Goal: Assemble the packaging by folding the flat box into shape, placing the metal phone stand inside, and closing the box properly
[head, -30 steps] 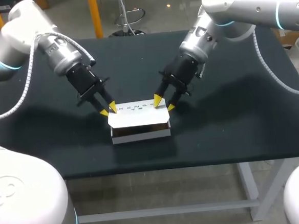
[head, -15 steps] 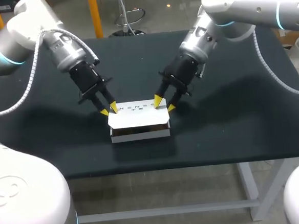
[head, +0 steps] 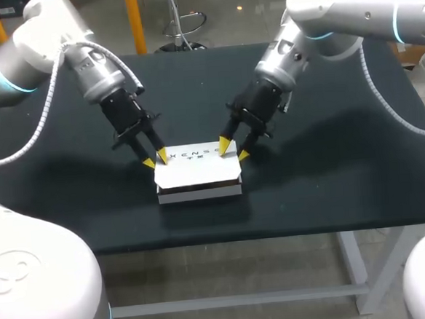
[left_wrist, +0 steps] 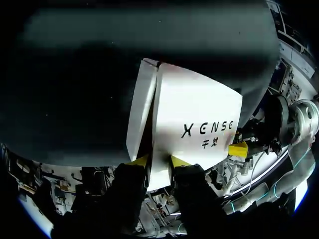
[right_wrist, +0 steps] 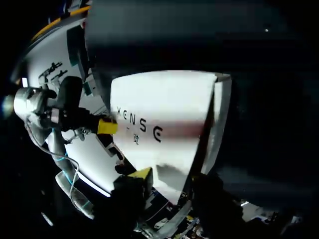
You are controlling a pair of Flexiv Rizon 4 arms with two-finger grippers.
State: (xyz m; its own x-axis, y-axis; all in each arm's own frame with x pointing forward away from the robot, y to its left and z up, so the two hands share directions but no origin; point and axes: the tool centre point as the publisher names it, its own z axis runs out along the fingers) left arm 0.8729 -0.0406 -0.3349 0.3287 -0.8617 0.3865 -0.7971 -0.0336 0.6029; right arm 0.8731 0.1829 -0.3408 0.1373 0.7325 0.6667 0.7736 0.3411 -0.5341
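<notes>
The white box (head: 197, 174) sits in the middle of the black table with its printed lid still raised at the front. No phone stand shows in any view. My left gripper (head: 156, 160) stands at the box's rear left corner. In the left wrist view that gripper (left_wrist: 159, 161) is open, and the lid's (left_wrist: 194, 114) corner lies between its fingers with a thin gap. My right gripper (head: 234, 150) straddles the rear right corner. In the right wrist view it (right_wrist: 172, 177) is part open around the lid's corner there.
The black table (head: 329, 158) spreads wide on every side of the box, and its front edge runs a short way before the box. Both arms slant down from the far corners and meet over the box's rear edge.
The lid, raised at the front with a dark gap a second ago, is now lower but still raised. My left gripper shifted slightly and its fingers spread a little. The right gripper stayed put.
</notes>
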